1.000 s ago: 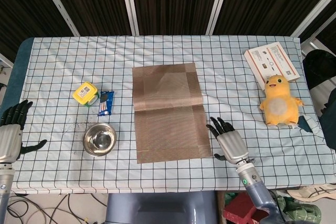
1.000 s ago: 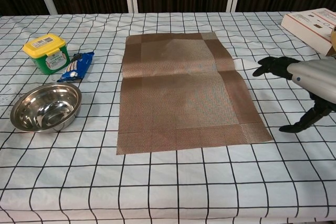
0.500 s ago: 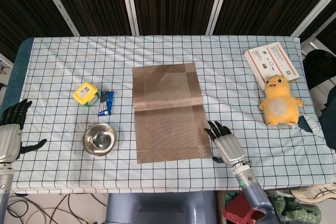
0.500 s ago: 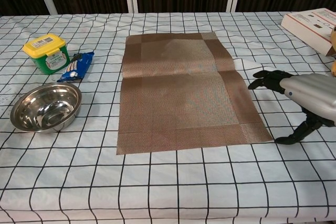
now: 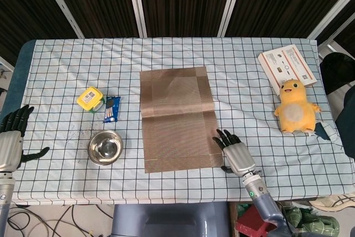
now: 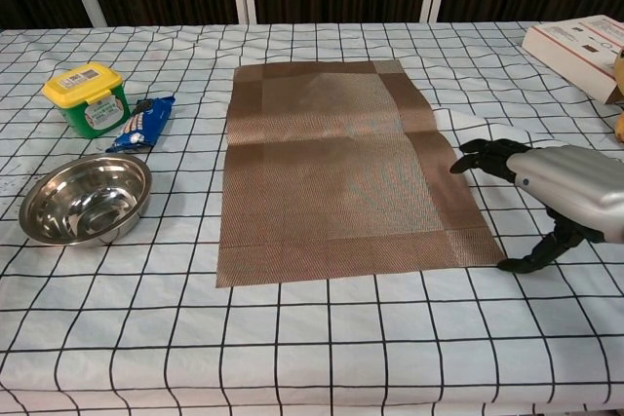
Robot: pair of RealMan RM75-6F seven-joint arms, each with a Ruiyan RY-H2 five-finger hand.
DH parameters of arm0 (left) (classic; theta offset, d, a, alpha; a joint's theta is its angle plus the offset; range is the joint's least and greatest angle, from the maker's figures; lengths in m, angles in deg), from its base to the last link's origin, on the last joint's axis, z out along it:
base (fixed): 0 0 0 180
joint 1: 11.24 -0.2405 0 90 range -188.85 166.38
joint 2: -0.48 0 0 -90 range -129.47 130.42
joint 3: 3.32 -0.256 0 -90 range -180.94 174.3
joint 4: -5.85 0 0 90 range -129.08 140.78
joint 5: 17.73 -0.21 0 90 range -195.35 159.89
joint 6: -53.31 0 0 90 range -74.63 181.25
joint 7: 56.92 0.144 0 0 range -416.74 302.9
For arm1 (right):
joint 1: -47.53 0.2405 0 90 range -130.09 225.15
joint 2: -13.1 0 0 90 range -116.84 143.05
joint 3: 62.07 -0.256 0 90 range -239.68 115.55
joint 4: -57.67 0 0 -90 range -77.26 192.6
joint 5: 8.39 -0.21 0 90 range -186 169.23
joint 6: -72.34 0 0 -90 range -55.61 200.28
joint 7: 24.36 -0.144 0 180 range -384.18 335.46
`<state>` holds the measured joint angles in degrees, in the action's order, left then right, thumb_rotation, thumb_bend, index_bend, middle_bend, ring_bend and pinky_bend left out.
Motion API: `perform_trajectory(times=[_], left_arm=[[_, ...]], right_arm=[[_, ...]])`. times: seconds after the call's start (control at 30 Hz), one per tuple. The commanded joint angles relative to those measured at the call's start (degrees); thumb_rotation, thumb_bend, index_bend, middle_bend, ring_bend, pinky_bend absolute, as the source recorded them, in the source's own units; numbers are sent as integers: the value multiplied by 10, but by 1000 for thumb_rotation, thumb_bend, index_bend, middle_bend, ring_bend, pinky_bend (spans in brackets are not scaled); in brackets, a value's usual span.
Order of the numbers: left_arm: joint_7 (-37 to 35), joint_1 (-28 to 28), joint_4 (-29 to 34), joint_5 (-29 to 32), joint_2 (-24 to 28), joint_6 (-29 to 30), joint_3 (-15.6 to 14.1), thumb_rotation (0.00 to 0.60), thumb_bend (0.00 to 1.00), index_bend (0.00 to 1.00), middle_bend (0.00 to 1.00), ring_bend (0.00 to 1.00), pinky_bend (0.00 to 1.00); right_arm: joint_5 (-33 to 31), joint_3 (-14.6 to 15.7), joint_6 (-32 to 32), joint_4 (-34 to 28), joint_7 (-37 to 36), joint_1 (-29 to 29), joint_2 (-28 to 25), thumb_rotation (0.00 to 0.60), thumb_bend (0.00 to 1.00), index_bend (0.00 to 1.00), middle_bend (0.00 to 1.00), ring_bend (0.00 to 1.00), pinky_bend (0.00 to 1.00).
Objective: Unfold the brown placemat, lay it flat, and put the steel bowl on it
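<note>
The brown placemat (image 5: pixel 176 118) (image 6: pixel 342 170) lies unfolded and flat in the middle of the checked table, a faint crease across it. Left of it sits the steel bowl (image 5: pixel 105 147) (image 6: pixel 86 199), upright and empty, clear of the mat. My right hand (image 5: pixel 237 156) (image 6: pixel 564 194) hovers just off the mat's near right corner, fingers spread, holding nothing. At the table's left edge, my left hand (image 5: pixel 11 143) stays open and empty, far from the bowl; the chest view does not show it.
A yellow-lidded green tub (image 5: pixel 90 99) (image 6: pixel 86 97) and a blue snack packet (image 5: pixel 111 109) (image 6: pixel 142 124) lie behind the bowl. At the far right are a yellow plush toy (image 5: pixel 297 107) and a white box (image 5: pixel 287 66) (image 6: pixel 582 43).
My right hand has drifted left and nearer, closing in on the placemat's near right corner. The mat, bowl and left hand have not moved.
</note>
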<state>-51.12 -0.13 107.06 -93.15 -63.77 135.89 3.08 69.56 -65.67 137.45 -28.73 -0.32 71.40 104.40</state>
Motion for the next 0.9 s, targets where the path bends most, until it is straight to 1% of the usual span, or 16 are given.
perform_trajectory(times=[0.03,0.23,0.4,0.47,0.6,0.7,0.77,0.9], left_arm=[[0,0,0,0,0,-1,0,600,0,0,22,0,36],[-1,-1,1,1,0,-3,2,600,0,0,22,0,36],[-2,-1,1,1,1,-7,4,600,0,0,22,0,36],[-3,-1,2,1,1,-8,4,600,0,0,22,0,36],[-3,-1,2,2,1,-9,4,600,0,0,22,0,36],[-4,-1,3,3,1,-10,5,600,0,0,22,0,36],[-3,-2,3,4,2,-10,5,600,0,0,22,0,36],[-3,-2,4,4,2,-11,6,600,0,0,23,0,36]], right_arm=[[2,0,1,3,-2,1,6,600,66,163,0,8,157],[2,0,0,10,-6,4,16,600,145,163,0,8,157],[2,0,2,15,-9,5,20,600,261,163,0,8,157],[0,-1,1,17,-10,5,21,600,280,163,0,8,157],[-2,-2,1,19,-11,5,21,600,269,163,0,8,157],[-5,-1,-1,21,-9,5,21,600,216,163,0,8,157],[-6,0,-2,23,-7,5,22,600,199,162,0,8,157],[-12,0,-4,27,1,5,23,600,196,163,0,8,157]])
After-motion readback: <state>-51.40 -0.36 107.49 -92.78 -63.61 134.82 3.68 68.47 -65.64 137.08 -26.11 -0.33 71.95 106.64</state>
